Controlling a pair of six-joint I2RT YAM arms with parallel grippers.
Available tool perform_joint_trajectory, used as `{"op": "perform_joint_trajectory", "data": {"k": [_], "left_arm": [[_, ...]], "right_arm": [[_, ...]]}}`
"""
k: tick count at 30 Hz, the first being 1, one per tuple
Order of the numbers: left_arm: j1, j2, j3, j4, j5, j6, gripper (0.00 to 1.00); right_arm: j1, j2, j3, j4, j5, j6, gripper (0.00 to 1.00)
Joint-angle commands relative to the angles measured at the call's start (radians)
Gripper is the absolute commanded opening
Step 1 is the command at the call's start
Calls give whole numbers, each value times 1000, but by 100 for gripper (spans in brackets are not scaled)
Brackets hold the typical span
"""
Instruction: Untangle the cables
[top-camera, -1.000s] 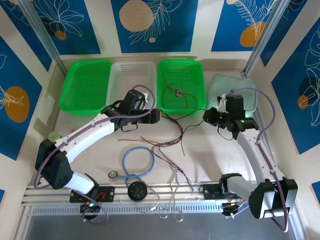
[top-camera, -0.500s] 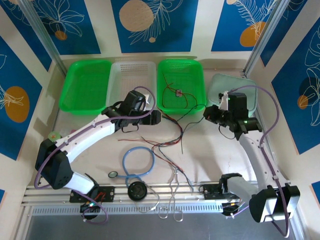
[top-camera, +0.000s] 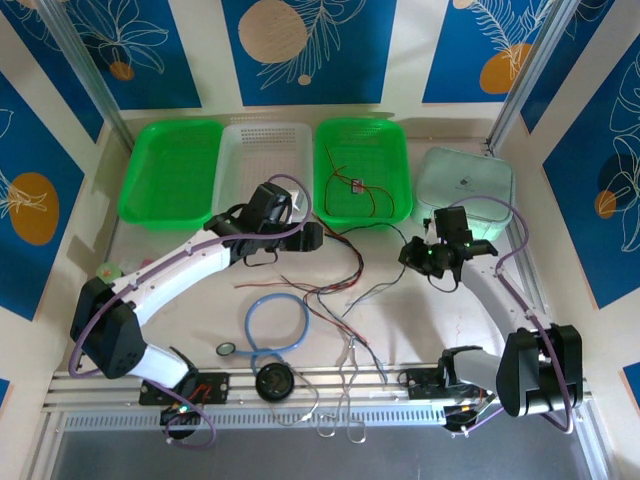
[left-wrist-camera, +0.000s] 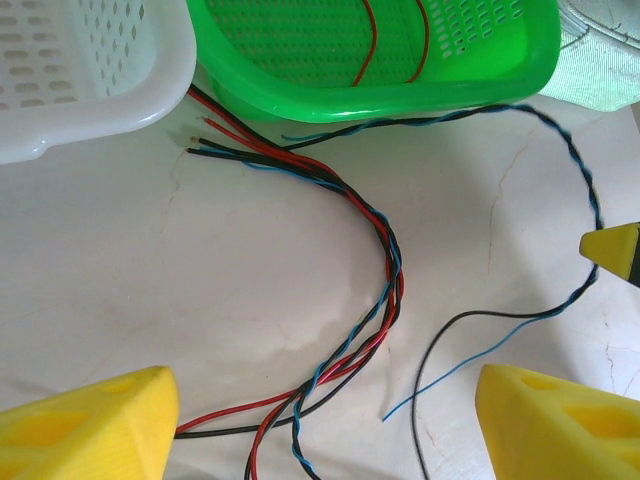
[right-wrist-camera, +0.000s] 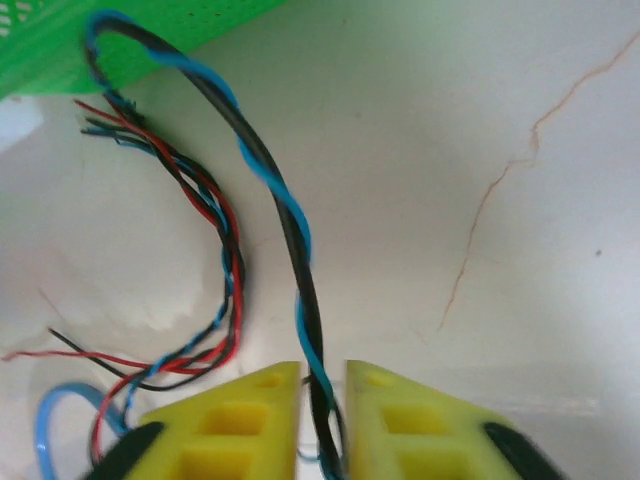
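Observation:
The cables (top-camera: 335, 290) lie as a red, black and blue tangle in the middle of the table. One red strand (top-camera: 352, 192) rests in the right green basket (top-camera: 400, 150). My left gripper (left-wrist-camera: 325, 400) hovers open and wide over the twisted bundle (left-wrist-camera: 385, 290), holding nothing. A black-and-blue twisted pair (right-wrist-camera: 290, 215) runs from the basket's edge down between the fingers of my right gripper (right-wrist-camera: 323, 375). Those jaws stand narrowly apart, with a small gap beside the pair. From above, the right gripper (top-camera: 412, 255) is to the right of the tangle and the left gripper (top-camera: 310, 235) at its upper left.
A light-blue tube loop (top-camera: 277, 322) lies near the front, with a black round part (top-camera: 272, 382) and a small ring (top-camera: 227, 349) below it. A white basket (top-camera: 262, 165), another green basket (top-camera: 170, 170) and a pale tray (top-camera: 465, 185) line the back.
My right arm swung away from the pale tray, toward the tangle and lower. Its jaws went from shut to slightly apart around the twisted pair. The left arm barely moved.

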Motion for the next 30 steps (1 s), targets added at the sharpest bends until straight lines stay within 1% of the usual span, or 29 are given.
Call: {"op": "perform_joint_trajectory", "data": {"k": [1, 4, 6, 7, 9, 11, 15, 19, 21, 24, 28, 30], "left_arm": [[-7, -21, -11, -10, 4, -6, 79], [-7, -23, -7, -17, 1, -5, 80], [-8, -28, -3, -27, -3, -1, 80], [-8, -30, -2, -33, -6, 2, 80], [-7, -34, -1, -44, -11, 6, 80], [-6, -42, -6, -53, -14, 8, 80], [5, -68, -26, -84, -23, 8, 80], [59, -137, -78, -111, -19, -7, 82], [95, -181, -118, -103, 0, -13, 82], [148, -237, -157, -114, 24, -11, 82], [192, -291, -187, -135, 30, -7, 82], [205, -308, -201, -138, 35, -9, 82]], "right_arm": [[6, -24, 60, -54, 42, -43, 31], [19, -56, 106, -110, 94, -65, 46], [40, -76, 131, -145, 129, -82, 52], [52, -86, 144, -163, 144, -88, 53], [85, -99, 159, -183, 127, -108, 53], [146, -105, 166, -195, 105, -114, 52], [333, -97, 146, -168, 60, -121, 50], [504, -53, 120, -118, 75, -165, 47], [554, -4, 123, -101, 72, -166, 46], [599, 95, 129, -64, 52, -136, 46], [648, 237, 145, 9, 4, -111, 52], [673, 303, 162, 28, 19, -113, 53]]}}
